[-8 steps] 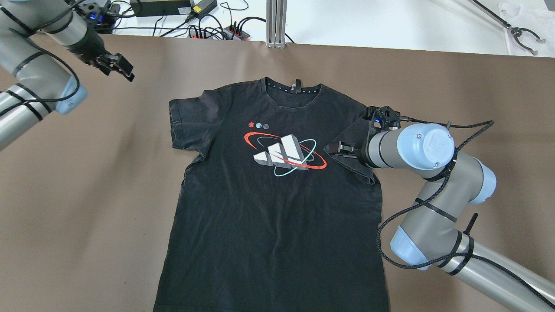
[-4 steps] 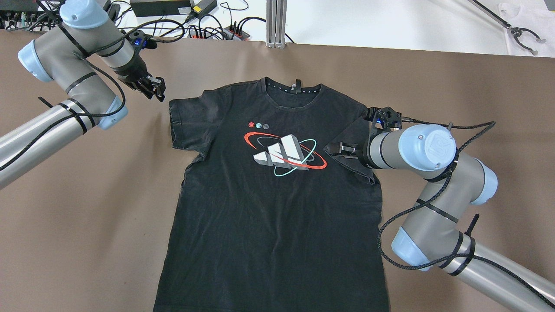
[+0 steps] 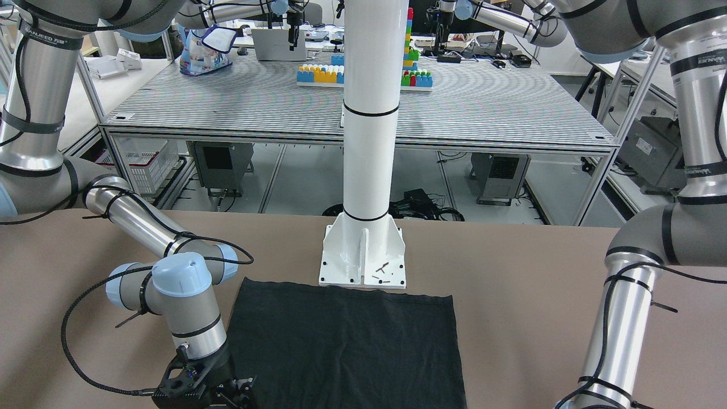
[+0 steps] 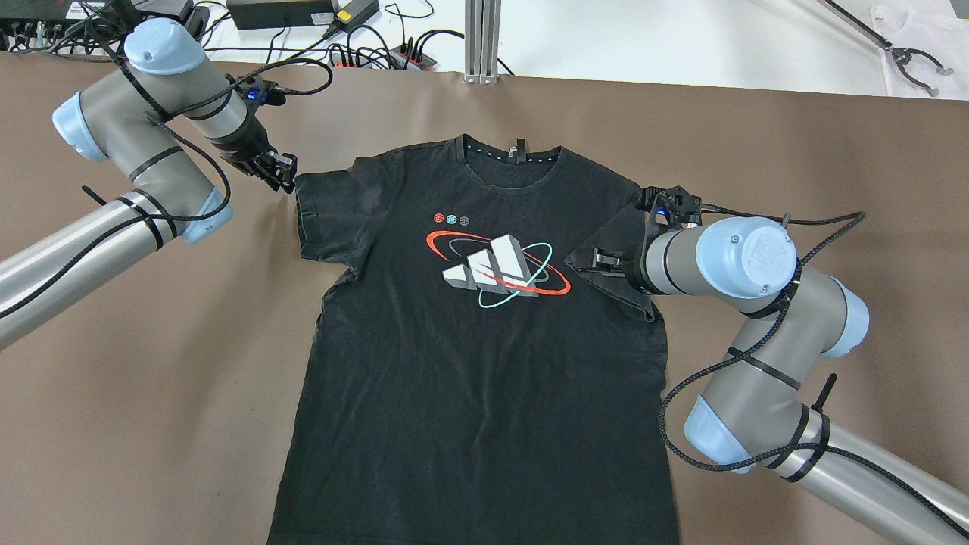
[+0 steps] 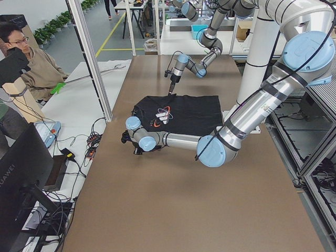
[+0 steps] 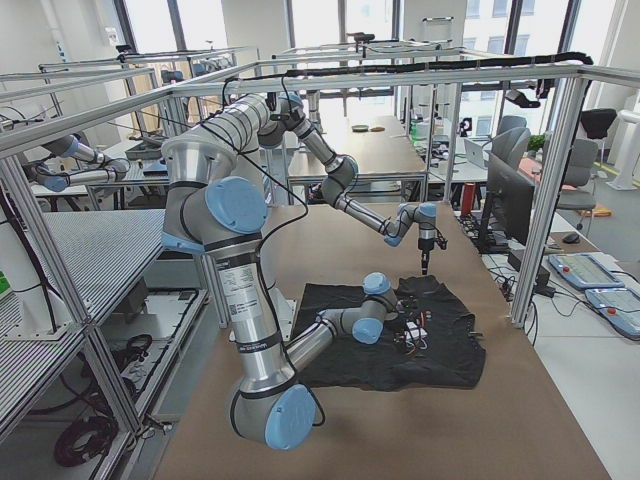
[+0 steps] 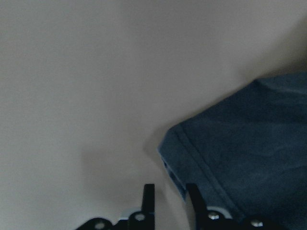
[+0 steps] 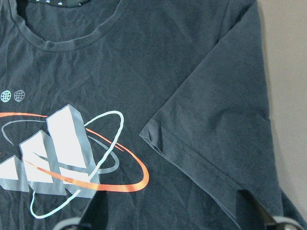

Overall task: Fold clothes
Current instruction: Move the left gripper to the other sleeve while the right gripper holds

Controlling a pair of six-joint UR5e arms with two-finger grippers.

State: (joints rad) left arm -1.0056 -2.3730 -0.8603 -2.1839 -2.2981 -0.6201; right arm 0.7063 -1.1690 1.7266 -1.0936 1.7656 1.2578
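Note:
A black T-shirt (image 4: 484, 378) with a red, white and teal logo lies flat, face up, on the brown table. Its right sleeve (image 4: 615, 246) is folded inward onto the chest; the right wrist view shows it (image 8: 216, 139) lying loose. My right gripper (image 4: 589, 261) hovers over that sleeve, open, jaws wide apart (image 8: 172, 215). My left gripper (image 4: 286, 179) is at the top corner of the flat left sleeve (image 4: 325, 212). In the left wrist view it (image 7: 170, 196) has a narrow gap, with the sleeve's corner (image 7: 175, 175) just ahead of the tips.
The shirt's hem (image 3: 346, 346) reaches toward the white mast base (image 3: 363, 261). An aluminium post (image 4: 482, 38), cables and power strips (image 4: 363, 53) line the far table edge. An operator (image 5: 26, 68) sits beyond that edge. Bare brown table (image 4: 151, 341) lies to the shirt's left.
My left arm has swung in from the far left corner to the left sleeve's top corner. The right arm and the folded right sleeve have stayed put.

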